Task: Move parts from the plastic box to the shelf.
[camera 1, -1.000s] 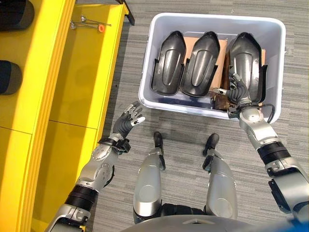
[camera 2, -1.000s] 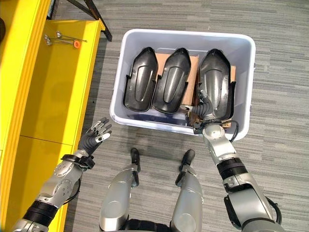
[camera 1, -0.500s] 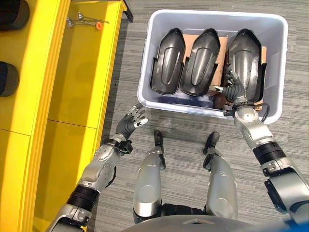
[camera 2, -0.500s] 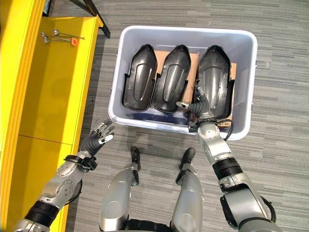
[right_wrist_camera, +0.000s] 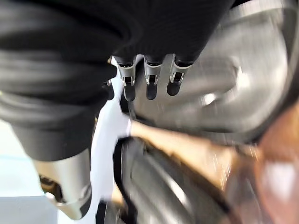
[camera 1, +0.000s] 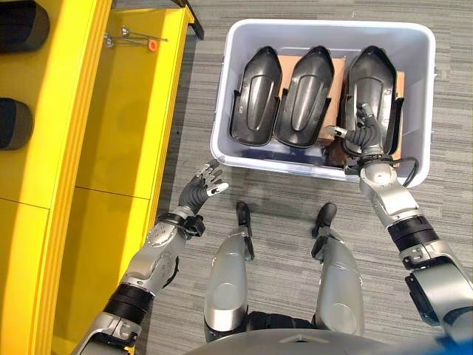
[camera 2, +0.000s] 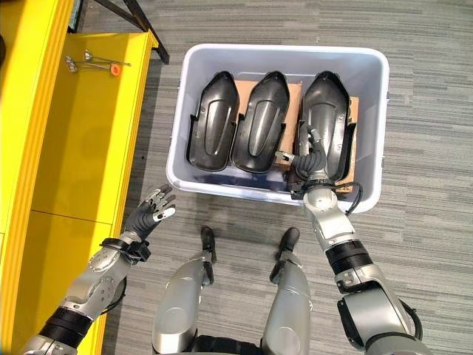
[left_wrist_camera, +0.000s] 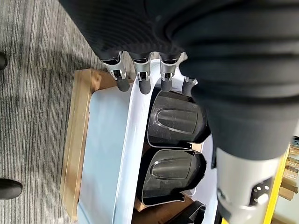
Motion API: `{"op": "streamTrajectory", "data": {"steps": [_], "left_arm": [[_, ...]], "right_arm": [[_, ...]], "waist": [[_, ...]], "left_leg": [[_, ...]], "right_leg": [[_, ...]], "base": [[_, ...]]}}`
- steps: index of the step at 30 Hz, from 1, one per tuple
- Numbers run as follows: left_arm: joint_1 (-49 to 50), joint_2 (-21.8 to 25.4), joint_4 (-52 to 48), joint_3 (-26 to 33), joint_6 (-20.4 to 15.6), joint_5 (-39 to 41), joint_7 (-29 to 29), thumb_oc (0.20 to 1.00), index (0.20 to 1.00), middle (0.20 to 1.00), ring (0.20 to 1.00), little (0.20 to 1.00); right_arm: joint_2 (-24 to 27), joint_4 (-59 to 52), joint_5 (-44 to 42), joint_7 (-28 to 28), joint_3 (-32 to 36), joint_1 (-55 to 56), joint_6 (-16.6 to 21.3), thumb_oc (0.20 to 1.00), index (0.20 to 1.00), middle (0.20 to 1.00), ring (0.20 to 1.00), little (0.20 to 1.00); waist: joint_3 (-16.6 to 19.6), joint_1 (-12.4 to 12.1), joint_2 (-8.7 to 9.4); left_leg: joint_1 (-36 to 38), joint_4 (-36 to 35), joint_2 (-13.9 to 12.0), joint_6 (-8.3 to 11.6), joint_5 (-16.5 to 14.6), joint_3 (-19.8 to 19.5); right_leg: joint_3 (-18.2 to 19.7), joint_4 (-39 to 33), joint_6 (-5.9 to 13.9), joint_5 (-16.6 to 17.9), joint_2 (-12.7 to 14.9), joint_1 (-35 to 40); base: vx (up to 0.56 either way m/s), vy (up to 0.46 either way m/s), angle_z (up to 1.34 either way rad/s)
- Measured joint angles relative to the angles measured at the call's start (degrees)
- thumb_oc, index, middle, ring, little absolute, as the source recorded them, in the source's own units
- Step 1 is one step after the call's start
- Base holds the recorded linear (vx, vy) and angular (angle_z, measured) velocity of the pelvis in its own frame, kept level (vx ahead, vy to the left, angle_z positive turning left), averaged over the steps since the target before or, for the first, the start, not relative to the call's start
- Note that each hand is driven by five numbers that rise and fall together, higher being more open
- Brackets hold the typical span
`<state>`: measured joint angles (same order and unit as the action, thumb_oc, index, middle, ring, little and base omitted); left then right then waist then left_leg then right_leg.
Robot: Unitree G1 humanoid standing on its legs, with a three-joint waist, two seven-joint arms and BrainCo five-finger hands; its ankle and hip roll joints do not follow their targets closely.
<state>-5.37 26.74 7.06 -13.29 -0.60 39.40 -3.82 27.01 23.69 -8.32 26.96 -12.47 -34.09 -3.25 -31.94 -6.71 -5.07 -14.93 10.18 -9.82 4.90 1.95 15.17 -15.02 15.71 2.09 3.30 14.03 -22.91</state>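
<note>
A pale plastic box [camera 1: 222, 111] on the floor holds three black moulded shell parts side by side: left [camera 1: 255, 96], middle [camera 1: 303, 96] and right [camera 1: 373, 78]. My right hand [camera 1: 363, 137] is inside the box at the near end of the right part. It is open, its fingers [right_wrist_camera: 149, 79] straight over the part's glossy shell [right_wrist_camera: 233, 93] and the thumb spread toward the middle part. My left hand [camera 1: 199, 188] hovers open above the carpet between the yellow shelf [camera 1: 118, 133] and the box, fingers [left_wrist_camera: 140, 79] straight and holding nothing.
Two dark parts [camera 1: 15, 122] [camera 1: 22, 22] lie on the shelf's upper level at the far left. Thin metal rods with an orange tip [camera 1: 137, 37] rest on its lower board. Brown cardboard [camera 1: 336, 74] lines the box under the parts. A black stand leg [camera 1: 196, 18] is behind the shelf.
My right hand has slid slightly further up the right part. The left hand has dropped slightly and stays open.
</note>
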Motion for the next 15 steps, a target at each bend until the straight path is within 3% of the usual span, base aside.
{"op": "streamTrajectory", "data": {"steps": [10,15], "left_arm": [[1.1,-1.1,0.0,-0.2,-1.0,0.0,0.1,1.000,1.000,1.000,1.000,1.000],[1.6,-1.3,0.0,-1.3,-2.3,0.6,0.1,1.000,1.000,1.000,1.000,1.000]], "right_arm": [[0.4,-10.3,16.7,11.0,2.9,0.2,8.7,1.000,1.000,1.000,1.000,1.000],[0.5,-13.4,19.1,14.9,3.8,3.6,8.0,1.000,1.000,1.000,1.000,1.000]], "waist": [[0.1,1.2,-1.12],[0.1,1.9,-1.12]], "left_leg": [[0.0,-0.2,-0.1,-0.04,0.1,0.2],[0.0,-0.4,-0.1,-0.02,0.1,0.3]], "right_leg": [[0.1,-1.0,-0.09,0.5,-0.3,0.1],[0.1,-1.8,0.01,0.9,-0.5,0.3]], "base": [[0.00,0.016,-0.01],[0.00,0.000,0.00]]}}
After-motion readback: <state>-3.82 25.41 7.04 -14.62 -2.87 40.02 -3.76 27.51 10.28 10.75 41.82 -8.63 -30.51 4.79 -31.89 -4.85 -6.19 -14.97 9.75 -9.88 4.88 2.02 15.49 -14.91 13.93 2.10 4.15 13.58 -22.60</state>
